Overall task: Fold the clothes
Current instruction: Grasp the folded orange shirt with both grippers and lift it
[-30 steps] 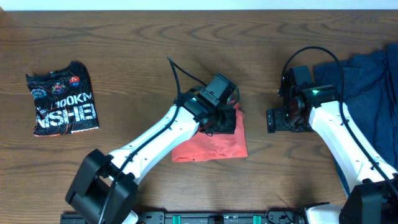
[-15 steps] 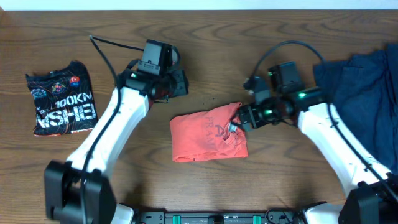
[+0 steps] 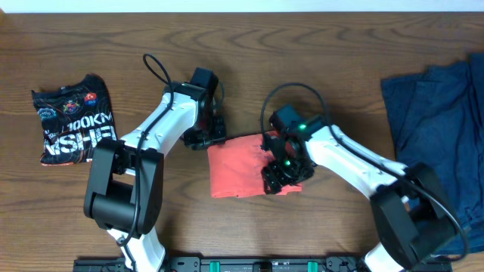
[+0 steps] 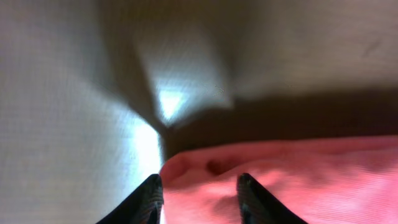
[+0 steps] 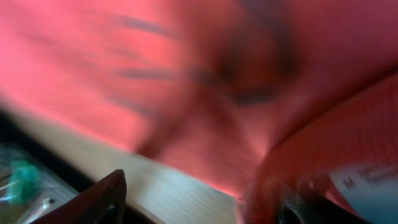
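The coral-red T-shirt point(image 3: 238, 170) lies folded into a small rectangle at the table's middle. My left gripper point(image 3: 212, 137) is at its upper left corner. In the left wrist view the gripper point(image 4: 200, 202) is open, its dark fingertips point(image 4: 149, 198) straddling the rounded cloth corner point(image 4: 292, 180). My right gripper point(image 3: 283, 172) is low over the shirt's right part. The blurred right wrist view shows that gripper point(image 5: 199, 205) with jaws wide apart, and a red fold point(image 5: 292, 168) against the right finger. The dark lettering is only a blur there.
A folded black printed tee point(image 3: 76, 128) lies at the far left. A navy garment point(image 3: 439, 128) is spread loose at the right edge and runs out of view. The wooden table point(image 3: 302, 60) shows behind the arms.
My left gripper left the shirt, swung out to the left, and has come back to its upper left corner. My right gripper has moved left and down onto the shirt's right part.
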### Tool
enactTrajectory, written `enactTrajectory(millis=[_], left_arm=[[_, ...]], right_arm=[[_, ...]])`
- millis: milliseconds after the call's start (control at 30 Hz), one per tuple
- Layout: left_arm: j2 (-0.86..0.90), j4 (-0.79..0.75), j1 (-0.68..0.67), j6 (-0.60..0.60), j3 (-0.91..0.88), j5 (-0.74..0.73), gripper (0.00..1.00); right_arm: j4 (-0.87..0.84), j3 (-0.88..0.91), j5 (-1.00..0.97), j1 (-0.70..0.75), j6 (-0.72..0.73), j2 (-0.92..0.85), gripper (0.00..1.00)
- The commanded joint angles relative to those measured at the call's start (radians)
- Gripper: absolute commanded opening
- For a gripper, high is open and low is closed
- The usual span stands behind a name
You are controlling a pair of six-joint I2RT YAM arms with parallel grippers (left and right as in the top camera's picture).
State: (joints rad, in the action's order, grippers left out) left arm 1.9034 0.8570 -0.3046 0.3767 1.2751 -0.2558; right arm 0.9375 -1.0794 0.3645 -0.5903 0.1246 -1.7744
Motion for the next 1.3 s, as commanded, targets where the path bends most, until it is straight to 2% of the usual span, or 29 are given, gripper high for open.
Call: enactTrajectory(millis=[0,67,233,433,567,667,833,933,1033,1100,1200,1267], left_arm=[[0.008,0.064,-0.004,-0.017,-0.01,0.002,0.29],[0.008,0.102,-0.014,-0.018,-0.016,-0.005,0.24],[0.008,0.143,-0.069,-0.014,-0.034,-0.059,0.24],[0.008,0.258,-0.163,0.052,-0.047,-0.058,0.2],[-0.003,0.286,-0.204,0.066,-0.046,-0.057,0.19],[-0.026,0.291,-0.199,0.066,-0.032,-0.003,0.19],[-0.104,0.312,-0.131,0.042,0.048,0.191,0.19],[-0.154,0.23,-0.069,0.0,0.106,0.219,0.25],[-0.181,0.041,-0.03,-0.029,0.116,0.208,0.45],[-0.177,-0.099,-0.019,-0.09,0.114,0.146,0.46],[-0.15,-0.241,-0.02,-0.204,0.114,0.009,0.48],[-0.113,-0.291,-0.02,-0.264,0.114,-0.105,0.56]], right_arm=[[0.056,-0.004,-0.28,-0.004,0.193,-0.031,0.73],[0.057,-0.004,-0.347,-0.004,0.239,-0.029,0.75],[-0.005,-0.004,-0.423,0.018,0.248,-0.025,0.8],[-0.175,-0.004,-0.579,0.078,0.243,-0.025,0.89],[-0.358,-0.007,-0.529,0.139,0.113,-0.023,0.9],[-0.355,-0.021,-0.487,0.164,0.071,0.001,0.91],[-0.269,-0.022,-0.488,0.166,-0.011,0.085,0.94],[-0.212,-0.022,-0.484,0.166,-0.034,0.139,0.95],[-0.197,-0.022,-0.402,0.166,-0.033,0.177,0.94],[-0.195,-0.021,-0.323,0.166,-0.016,0.191,0.9],[-0.166,-0.021,-0.311,0.166,0.115,0.194,0.87],[-0.119,-0.021,-0.354,0.167,0.209,0.194,0.88]])
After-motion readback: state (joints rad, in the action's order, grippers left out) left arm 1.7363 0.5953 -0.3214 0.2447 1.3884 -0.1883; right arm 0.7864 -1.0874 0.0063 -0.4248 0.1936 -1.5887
